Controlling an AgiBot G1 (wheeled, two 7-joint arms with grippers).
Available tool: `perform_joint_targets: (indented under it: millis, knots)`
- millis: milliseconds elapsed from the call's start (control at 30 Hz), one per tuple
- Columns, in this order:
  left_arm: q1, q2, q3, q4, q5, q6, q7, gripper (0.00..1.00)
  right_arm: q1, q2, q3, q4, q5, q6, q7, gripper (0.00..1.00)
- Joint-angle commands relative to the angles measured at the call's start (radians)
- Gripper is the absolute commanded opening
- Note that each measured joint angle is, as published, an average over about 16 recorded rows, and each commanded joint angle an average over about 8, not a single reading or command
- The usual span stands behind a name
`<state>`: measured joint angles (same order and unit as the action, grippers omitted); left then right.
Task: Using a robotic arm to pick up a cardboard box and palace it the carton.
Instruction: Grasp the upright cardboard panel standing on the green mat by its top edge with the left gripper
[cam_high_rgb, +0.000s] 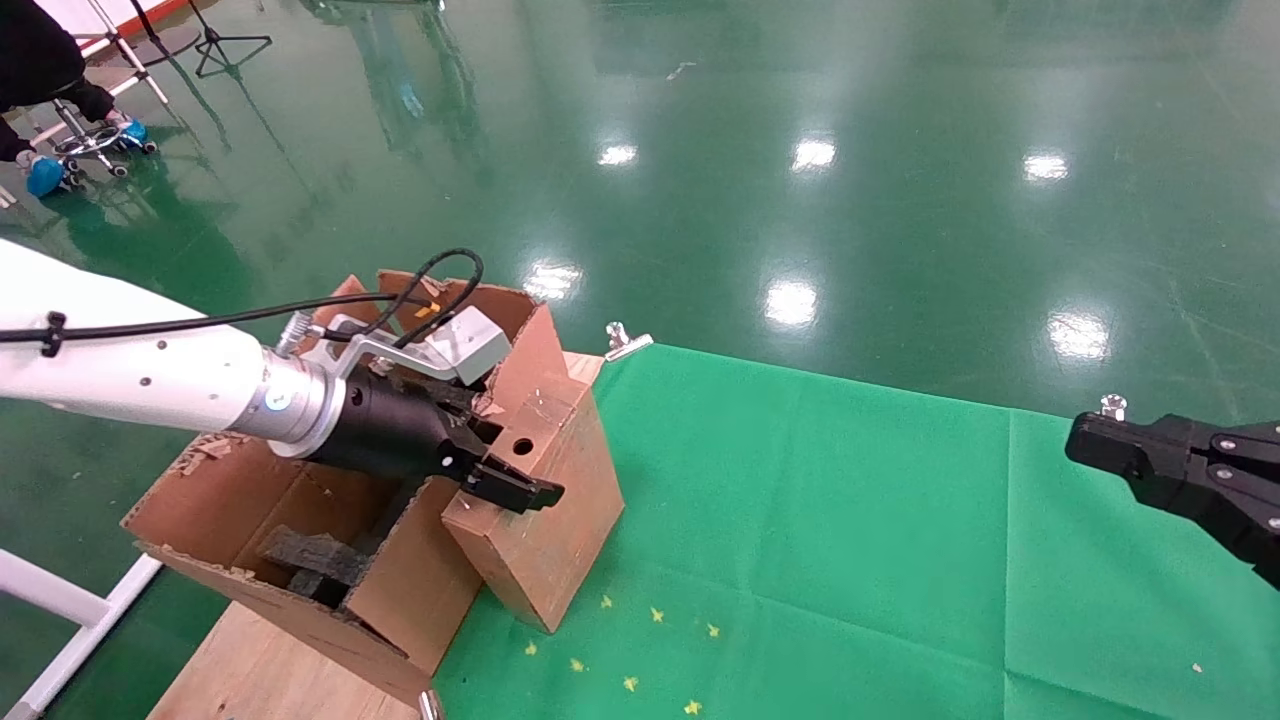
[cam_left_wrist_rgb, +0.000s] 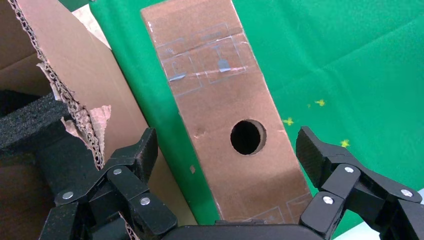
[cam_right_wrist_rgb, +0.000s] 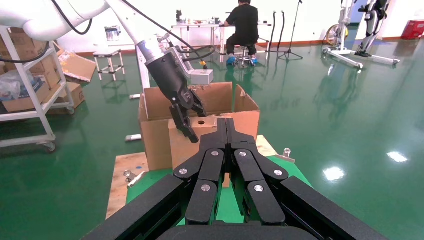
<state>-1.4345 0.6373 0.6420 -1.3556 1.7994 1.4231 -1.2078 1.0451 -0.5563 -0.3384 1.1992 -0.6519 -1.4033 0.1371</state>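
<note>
Head view, working arm: the white robotic arm with silver wrist enters from the left of the frame; its left hand (cam_high_rgb: 490, 455), black with linkage fingers, is spread wide at the top face of the small reddish-brown slab-like cardboard box (cam_high_rgb: 545, 480).
Head view, box place: left of centre, standing on edge on the green cloth-covered bench (cam_high_rgb: 850, 520), against the large tan corrugated carton (cam_high_rgb: 250, 520) with ragged flaps.
Head view, idle arm: the right hand (cam_high_rgb: 1085, 445) hangs at the right edge of the frame, well apart.
Left wrist view, hand state: fingers (cam_left_wrist_rgb: 142, 155) splayed wide to either side of the box (cam_left_wrist_rgb: 225, 100), apparently not touching; round hole mid-frame.
Left wrist view, materials: smooth scuffed cardboard with taped seams; torn fluted carton edge and black foam block (cam_left_wrist_rgb: 27, 122) at the left of the frame.
Right wrist view, own hand: fingertips pressed together, holding nothing.
Right wrist view, beyond: box (cam_right_wrist_rgb: 192, 140) in front of the carton (cam_right_wrist_rgb: 155, 130), upper centre.
Progress: grasp not yet closed; gripping, lifting and lowering into the carton all remain, I judge.
</note>
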Motion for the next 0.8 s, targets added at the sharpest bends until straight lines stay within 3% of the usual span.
perform_joint_targets:
  millis: [33,100,133,800]
  knots:
    - [0.001,0.000,0.000,0.000,-0.001,-0.002,0.000,0.25,0.000,0.000,0.000,0.000,0.000,0.000,0.000,1.00]
    - [0.001,0.000,-0.001,0.000,-0.001,-0.002,0.000,0.03,0.000,0.000,0.000,0.000,0.000,0.000,0.000,1.00]
    - [0.001,0.000,-0.001,0.000,-0.001,-0.001,0.000,0.00,0.000,0.000,0.000,0.000,0.000,0.000,0.000,1.00]
    - [-0.003,-0.002,-0.002,0.000,-0.003,0.002,0.000,0.00,0.000,0.000,0.000,0.000,0.000,0.000,0.000,1.00]
